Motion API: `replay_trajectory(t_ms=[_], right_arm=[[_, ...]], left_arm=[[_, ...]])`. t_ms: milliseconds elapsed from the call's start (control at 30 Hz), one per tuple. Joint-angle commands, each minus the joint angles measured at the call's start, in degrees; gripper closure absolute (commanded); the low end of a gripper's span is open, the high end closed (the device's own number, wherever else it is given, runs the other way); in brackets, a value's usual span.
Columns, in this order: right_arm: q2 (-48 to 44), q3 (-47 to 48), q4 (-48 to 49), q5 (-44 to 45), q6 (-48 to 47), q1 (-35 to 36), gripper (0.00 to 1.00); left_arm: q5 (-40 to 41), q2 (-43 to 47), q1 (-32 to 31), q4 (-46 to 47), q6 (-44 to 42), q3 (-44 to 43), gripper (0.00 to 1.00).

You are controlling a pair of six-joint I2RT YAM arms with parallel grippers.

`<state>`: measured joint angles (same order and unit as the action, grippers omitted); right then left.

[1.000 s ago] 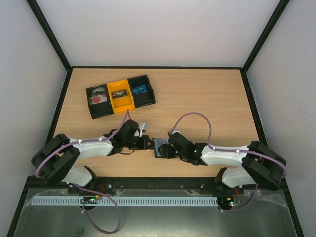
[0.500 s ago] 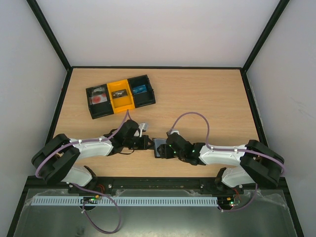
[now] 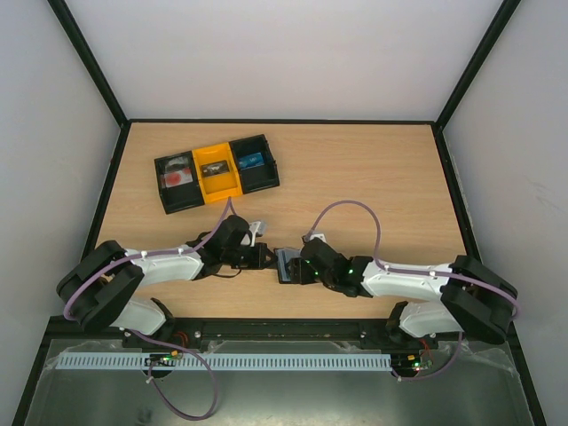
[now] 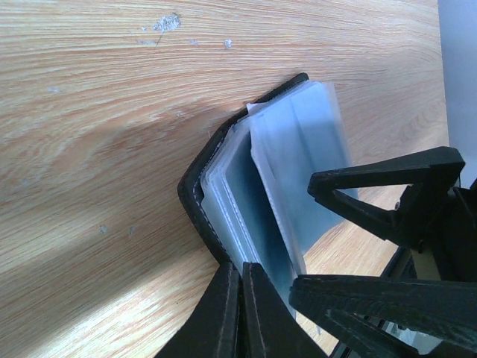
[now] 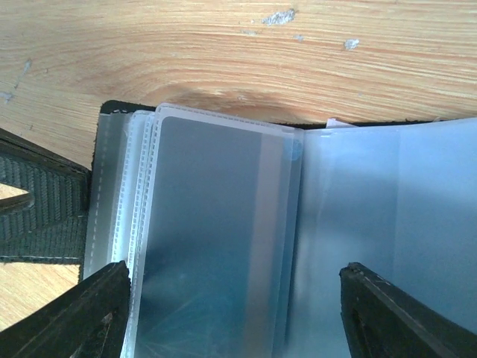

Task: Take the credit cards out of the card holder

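Across a wide wooden bench (image 3: 373,177), hemmed by white walls (image 3: 284,53) at the back and both sides, with a black frame along every edge. Plenty of bare wood over the right half and the far middle.

At the back left, near the left edge but clear of it, a black-and-yellow tray (image 3: 222,186) of three compartments, set at a slight angle, with something small in each compartment, too small to tell.

Well apart from that, close to the near edge and about midway along it, both arms folded low and meeting tip to tip: left arm (image 3: 164,264) reaching in from the left, right arm (image 3: 399,280) from the right. Little room between the two wrists.

Between them, lying open on the wood, the card holder (image 3: 286,263): black cover underneath, clear sleeves (image 5: 358,224) fanned above it.

Left fingers (image 4: 221,313) pressed together, clamped on the edge of the black cover.

Right fingers (image 5: 82,313) spread wide apart, one on each side of the open sleeves and just over them; whether touching, cannot tell.

Inside the left-hand sleeve in the right wrist view, a light blue credit card (image 5: 216,246), wholly within the plastic.

Past the holder's left edge in that same view, the ribbed black fingers of the left gripper, holding that edge
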<state>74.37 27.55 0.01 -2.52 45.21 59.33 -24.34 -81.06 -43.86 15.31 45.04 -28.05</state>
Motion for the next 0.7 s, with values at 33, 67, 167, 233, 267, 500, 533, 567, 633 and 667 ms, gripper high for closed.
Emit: replay_trajectory(t_ms=[33,67,167,233,267,500,533,567,633,667], right_arm=[[-2.30,1.52,-3.17,2.57,-0.56,0.30,0.28],[-2.18,1.53,-3.20,2.63,-0.63,0.31,0.29],[-1.87,1.44,-3.34,2.77,-0.65,0.27,0.30],[-1.92,1.41,-3.56,3.15,-0.50,0.30,0.32],[-2.06,1.51,-3.99,3.61,-0.48,0.34,0.33],[-4.38,2.10,-8.52,8.34,-0.45,0.32,0.40],[-4.79,2.11,-9.11,8.88,-0.40,0.34,0.41],[-5.10,2.06,-9.75,9.43,-0.27,0.28,0.41],[-5.72,1.94,-11.47,11.07,0.13,0.34,0.43],[-6.02,1.90,-12.20,12.44,0.27,0.35,0.44]], left_arm=[[0.09,1.12,-0.13,0.05,-0.65,0.24,0.97],[0.10,1.16,-0.17,0.13,-0.65,0.23,0.97],[-0.01,1.16,-0.11,0.16,-0.65,0.19,0.97],[-0.04,1.23,-0.13,0.11,-0.65,0.26,0.97],[0.06,1.22,-0.17,0.09,-0.65,0.28,0.97],[1.12,0.47,-0.18,-1.00,-1.49,0.01,0.97],[1.21,0.40,-0.18,-1.25,-1.62,-0.14,0.97],[1.41,0.36,-0.13,-1.56,-1.79,-0.28,0.97],[1.78,0.17,-0.18,-2.21,-2.24,-0.58,0.97],[1.96,0.18,-0.18,-2.48,-2.38,-0.67,0.97]])
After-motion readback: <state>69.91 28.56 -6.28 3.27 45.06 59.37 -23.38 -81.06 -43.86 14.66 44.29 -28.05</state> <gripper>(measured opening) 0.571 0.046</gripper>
